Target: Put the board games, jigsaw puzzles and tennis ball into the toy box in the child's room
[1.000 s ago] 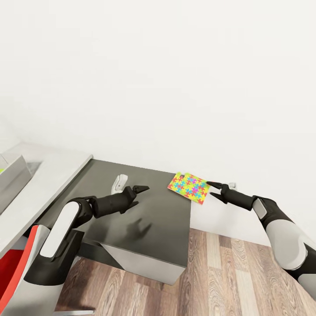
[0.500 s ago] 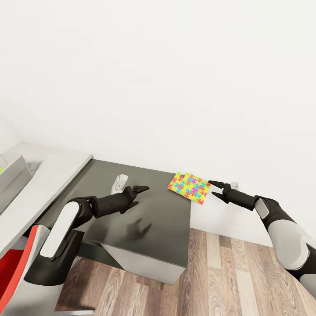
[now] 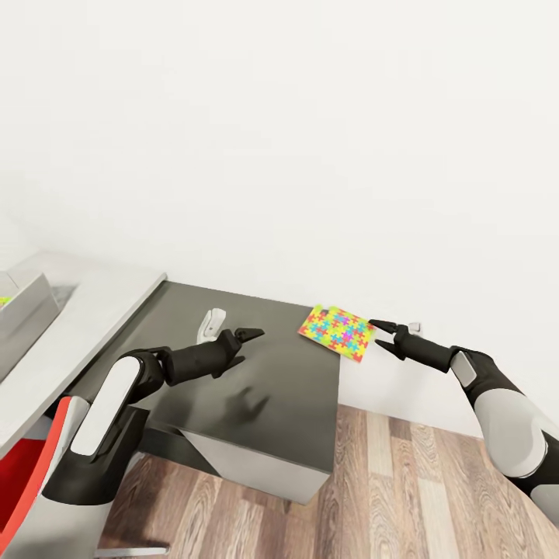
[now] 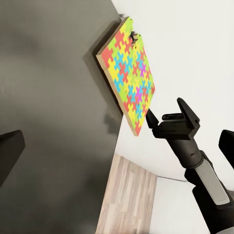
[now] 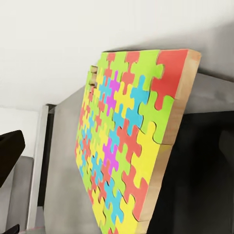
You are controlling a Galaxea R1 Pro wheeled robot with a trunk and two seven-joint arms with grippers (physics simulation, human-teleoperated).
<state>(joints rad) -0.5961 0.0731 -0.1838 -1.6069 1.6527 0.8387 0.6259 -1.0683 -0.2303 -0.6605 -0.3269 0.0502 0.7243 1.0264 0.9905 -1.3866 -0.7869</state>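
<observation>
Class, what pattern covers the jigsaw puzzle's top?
Interlocking multicoloured pieces on the jigsaw puzzle; clearest in the right wrist view.

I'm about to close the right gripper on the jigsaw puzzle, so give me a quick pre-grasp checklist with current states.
1. Right gripper open: ok.
2. Jigsaw puzzle lying at the dark table corner, edge overhanging toward the gripper: ok.
3. Puzzle edge between the fingers: not ok, fingertips just short of it.
4. Left gripper away from the puzzle: ok.
5. Second puzzle under this one: cannot tell.
6. Toy box position: on the white counter at far left.
</observation>
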